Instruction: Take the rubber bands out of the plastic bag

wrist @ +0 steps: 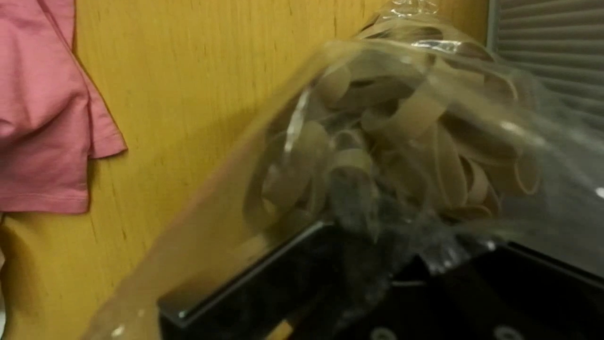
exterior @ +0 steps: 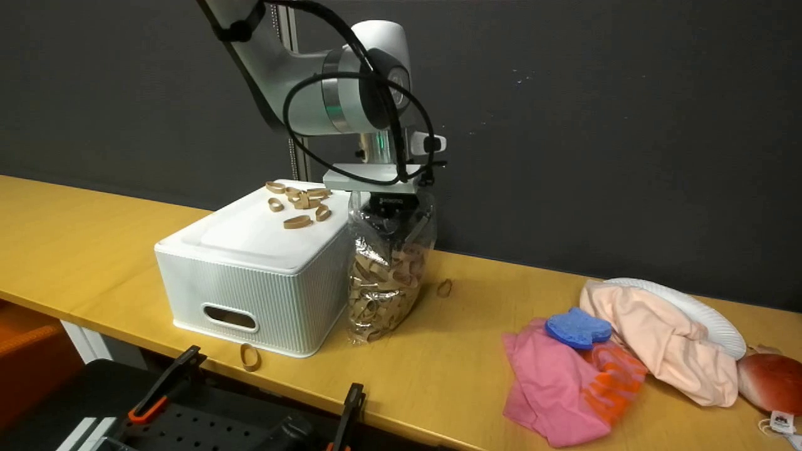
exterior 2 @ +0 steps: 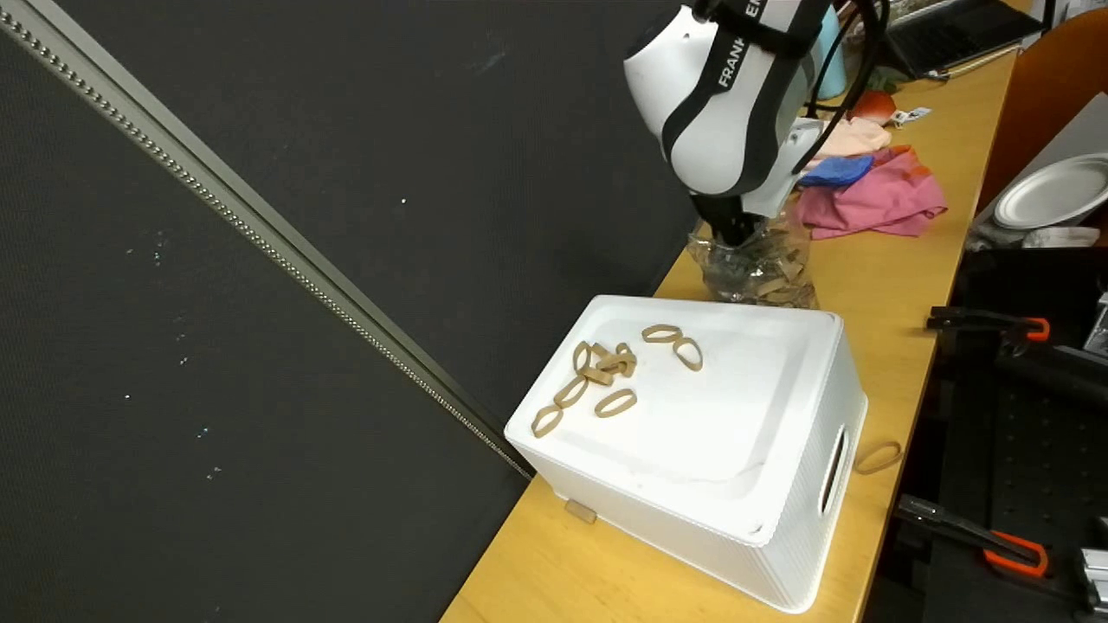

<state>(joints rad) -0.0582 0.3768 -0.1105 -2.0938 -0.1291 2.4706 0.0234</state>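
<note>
One plastic bag (exterior: 382, 300) stands on the worktop (exterior: 470, 363) at three o'clock from one white box (exterior: 238, 285) in an exterior view; at least eight rubber bands (exterior: 297, 222) lie on the box's top, three on the worktop, uncountably more in the bag: tan, broad loops behind clear, crinkled, glossy film; one gripper (exterior: 395, 235) sits inside its mouth, whether spread or pinching I cannot tell

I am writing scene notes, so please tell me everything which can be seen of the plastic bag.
The plastic bag is clear, crinkled and glossy. It stands roughly upright on the wooden table, its lower part filled with tan rubber bands. Its upper part surrounds the gripper, which reaches inside; some film seems to touch it. The bag is beside the white ribbed box; contact is unclear.
</note>
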